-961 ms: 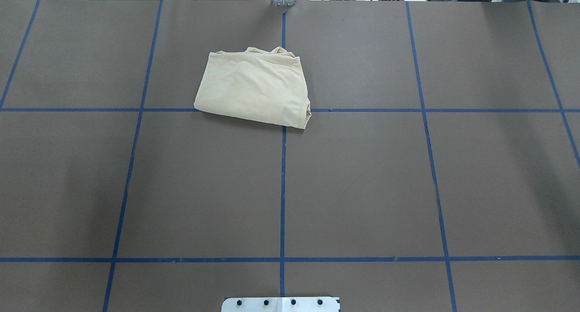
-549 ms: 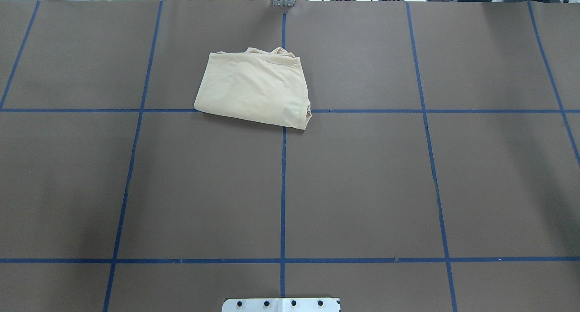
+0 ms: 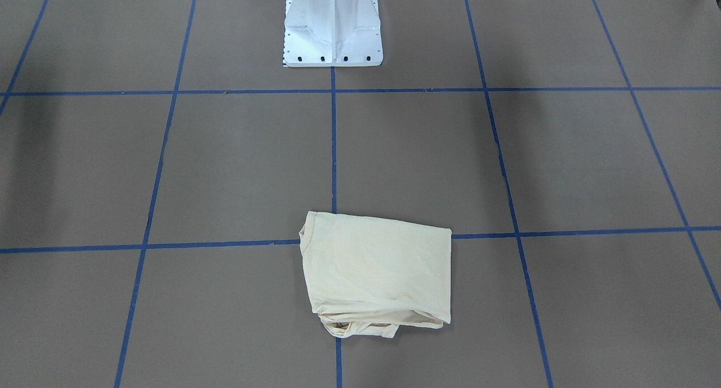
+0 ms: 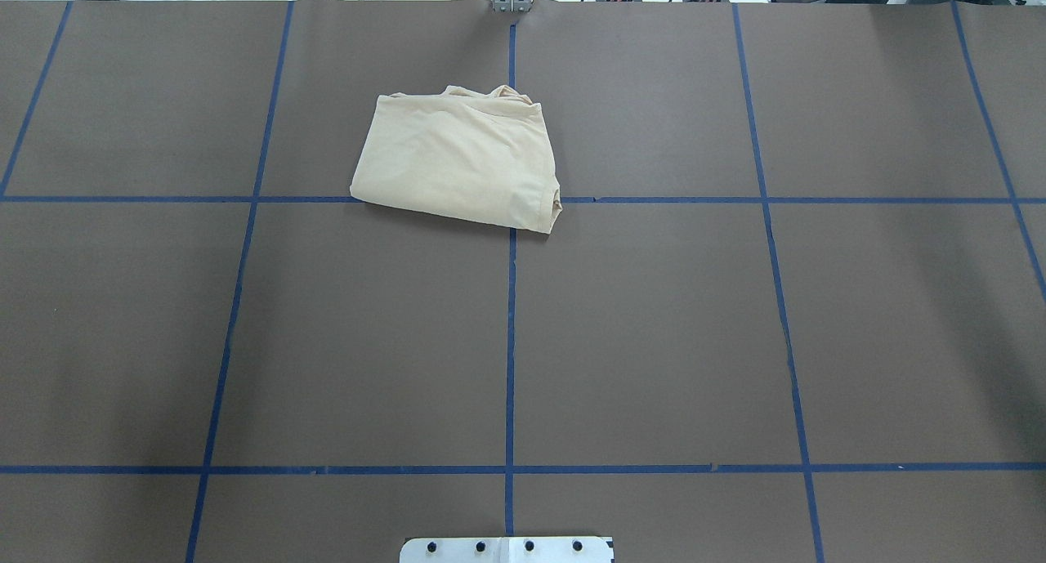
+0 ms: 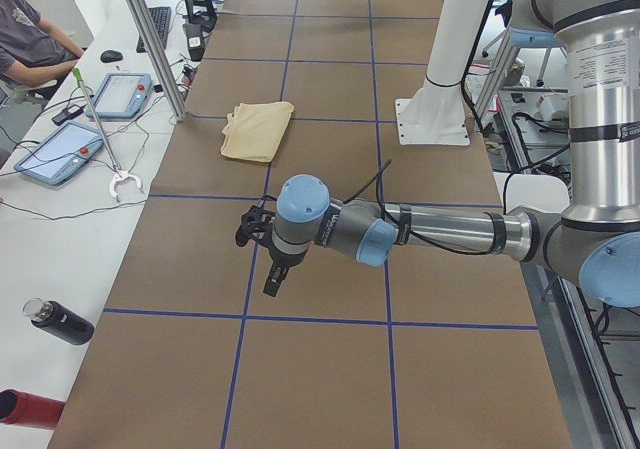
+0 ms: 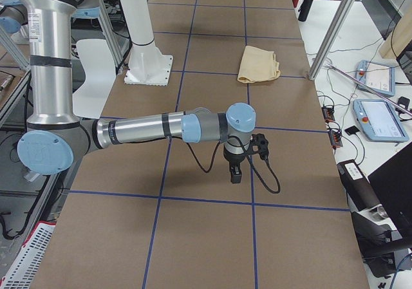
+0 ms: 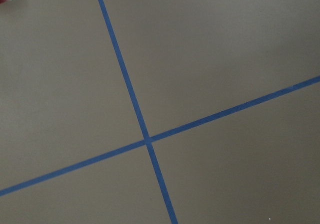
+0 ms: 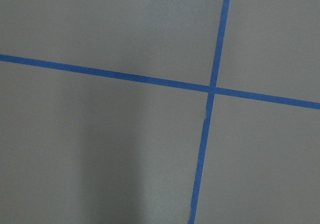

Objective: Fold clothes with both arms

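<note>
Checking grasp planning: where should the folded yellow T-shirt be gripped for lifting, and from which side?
Likely the T-shirt by its smooth folded edge facing the robot, coming from the robot's side: layers are closed there, while the far edge shows loose, bunched layers.

The shirt lies on the table, far across from the base, mostly on the left half. The left arm and right arm reach over opposite ends, well apart from it.

Light: bright, even, from above; no glare. Shadows: soft broad patches at the left and right of the table in the overhead view; thin dark line under the T-shirt, lower edge. Focus: sharp; wrist views slightly soft.
</note>
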Tool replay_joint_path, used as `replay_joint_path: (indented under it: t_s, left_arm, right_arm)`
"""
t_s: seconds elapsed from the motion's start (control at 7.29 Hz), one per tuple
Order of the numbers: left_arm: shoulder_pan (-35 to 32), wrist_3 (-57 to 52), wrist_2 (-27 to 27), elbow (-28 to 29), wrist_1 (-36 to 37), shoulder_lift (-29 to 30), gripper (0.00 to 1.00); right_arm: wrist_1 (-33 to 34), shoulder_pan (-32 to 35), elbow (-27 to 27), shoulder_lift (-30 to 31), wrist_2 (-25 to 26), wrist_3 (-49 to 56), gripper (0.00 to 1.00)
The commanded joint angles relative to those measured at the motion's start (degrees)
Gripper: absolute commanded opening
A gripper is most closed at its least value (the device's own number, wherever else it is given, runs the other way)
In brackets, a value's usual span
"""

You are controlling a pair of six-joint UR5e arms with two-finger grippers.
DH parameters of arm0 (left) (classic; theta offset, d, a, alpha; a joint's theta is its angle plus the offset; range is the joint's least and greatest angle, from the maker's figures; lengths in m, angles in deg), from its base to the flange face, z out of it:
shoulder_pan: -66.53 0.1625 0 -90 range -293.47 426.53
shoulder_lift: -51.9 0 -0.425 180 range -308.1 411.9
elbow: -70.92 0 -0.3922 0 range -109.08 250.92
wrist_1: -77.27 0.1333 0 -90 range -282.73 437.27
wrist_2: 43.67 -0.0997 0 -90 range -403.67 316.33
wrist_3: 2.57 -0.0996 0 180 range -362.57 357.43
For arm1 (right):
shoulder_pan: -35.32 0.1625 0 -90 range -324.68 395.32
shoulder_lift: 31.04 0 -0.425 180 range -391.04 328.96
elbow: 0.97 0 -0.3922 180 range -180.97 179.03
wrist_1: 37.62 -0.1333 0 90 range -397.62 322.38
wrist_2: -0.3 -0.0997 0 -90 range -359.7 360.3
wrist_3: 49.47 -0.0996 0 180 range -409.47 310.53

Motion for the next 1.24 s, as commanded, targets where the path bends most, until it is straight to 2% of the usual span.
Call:
replay_joint_path:
  t_s: [0.0, 0.27, 0.55, 0.82, 1.1]
  left_arm:
    - [-0.8, 0.1, 0.2, -1.6, -0.1, 0.2, 1.00]
    - [-0.9, 0.1, 0.0, -3.3, -0.3, -0.4, 1.00]
    - [-0.8, 0.0, -0.8, -5.3, -0.6, -1.3, 1.00]
    - [-0.6, 0.1, -0.3, -5.5, -0.7, 0.0, 1.00]
    - [-0.6, 0.1, 0.1, -7.0, -0.5, 1.5, 1.00]
  right_arm:
    - [-0.1, 0.0, 0.5, 0.1, -0.1, -0.1, 1.00]
    - [-0.1, 0.0, 0.6, 0.0, 2.4, -0.6, 1.00]
    - [-0.1, -0.1, 0.9, -0.7, 1.6, -0.6, 1.00]
    - [-0.2, 0.0, 1.7, -0.8, -2.3, -0.2, 1.00]
    - [-0.2, 0.0, 2.0, -2.6, -2.0, -0.6, 1.00]
